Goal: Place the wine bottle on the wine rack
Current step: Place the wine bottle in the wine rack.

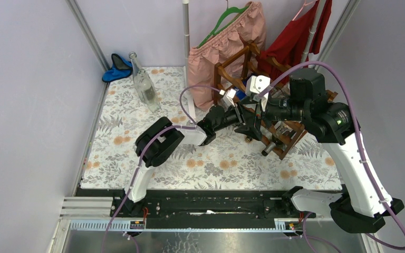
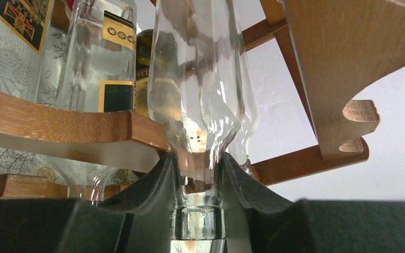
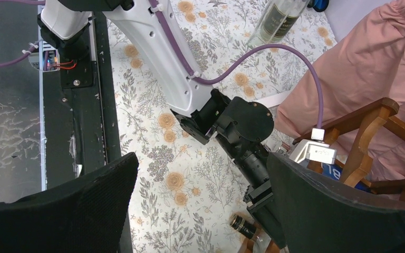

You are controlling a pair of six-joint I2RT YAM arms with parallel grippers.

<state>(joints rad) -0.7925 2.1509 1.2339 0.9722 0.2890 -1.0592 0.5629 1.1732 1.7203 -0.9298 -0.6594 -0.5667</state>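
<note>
Near edge: the floral table [image 1: 216, 163] is lying in front of the arm bases. The right gripper [image 3: 200, 184] is hovering over the left arm, fingers wide apart, carrying nothing. The left gripper [image 2: 198, 174] is clamping the wine bottle [image 2: 200, 79] by the neck, just above the lip collar. The bottle is sitting at the wine rack [image 2: 68, 126], its shoulder crossing a scalloped rail beside the labelled bottles [image 2: 100, 58]. I can't tell whether it is fully seated.

Clear glass, so it is likely behaving as stiff, smooth, slippery and breakable, with the weight towards the base. The neck looks like the right hold, since the collar should be stopping any slip.

The long axis is running along the gripper's reach. The mouth is pointing back at the wrist and the base is heading right and far into the rack.

Far left, a spare clear bottle [image 1: 146, 89] is standing upright. A pink garment [image 1: 227, 37] is hanging behind the rack.
</note>
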